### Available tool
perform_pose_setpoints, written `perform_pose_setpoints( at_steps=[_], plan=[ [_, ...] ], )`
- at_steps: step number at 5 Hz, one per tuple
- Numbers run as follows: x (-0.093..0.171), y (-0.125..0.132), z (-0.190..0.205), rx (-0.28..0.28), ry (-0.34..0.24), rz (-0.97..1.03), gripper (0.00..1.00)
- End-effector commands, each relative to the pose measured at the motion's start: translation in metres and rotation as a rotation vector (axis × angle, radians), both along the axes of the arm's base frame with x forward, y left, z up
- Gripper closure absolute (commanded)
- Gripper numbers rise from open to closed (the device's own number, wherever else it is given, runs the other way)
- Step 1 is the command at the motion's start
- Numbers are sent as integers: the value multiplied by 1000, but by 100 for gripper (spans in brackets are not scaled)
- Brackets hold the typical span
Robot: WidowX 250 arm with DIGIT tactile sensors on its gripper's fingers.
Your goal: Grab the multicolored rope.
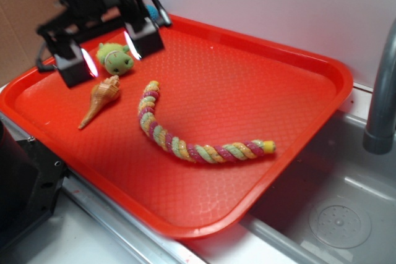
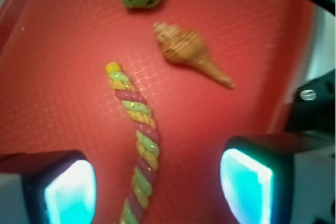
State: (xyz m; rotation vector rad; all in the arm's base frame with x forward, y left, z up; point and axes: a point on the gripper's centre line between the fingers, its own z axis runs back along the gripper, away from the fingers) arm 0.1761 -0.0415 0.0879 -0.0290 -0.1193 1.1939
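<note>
The multicolored rope point(image 1: 185, 137) lies curved on the red tray point(image 1: 247, 85), its twisted pink, yellow and green strands running from the middle left to a yellow end at the right. In the wrist view the rope point(image 2: 139, 145) runs down between my two fingers. My gripper point(image 1: 111, 51) hovers open above the left part of the rope, with nothing held. Its lit pads point(image 2: 71, 195) sit wide apart on either side of the rope, well above it.
A tan spiral seashell point(image 1: 100, 100) lies left of the rope. A green plush toy point(image 1: 116, 58) sits behind it. A grey faucet point(image 1: 380, 91) rises at the right over a metal sink point(image 1: 334, 214). A black block point(image 1: 25, 183) stands at the front left.
</note>
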Motion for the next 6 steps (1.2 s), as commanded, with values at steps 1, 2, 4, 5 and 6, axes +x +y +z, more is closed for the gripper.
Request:
perform_pose_setpoints(
  at_steps=[1,2,4,5,6],
  plan=[
    [7,-7,-49,-17,41,-12,0],
    [6,-10,-62,-9,66,-20,0],
    [9,-12,-73,4,65,-21,100],
    [11,-10,-74,1,59,-19,100],
    [13,-5,-69,-61,113,-90,100]
  ],
)
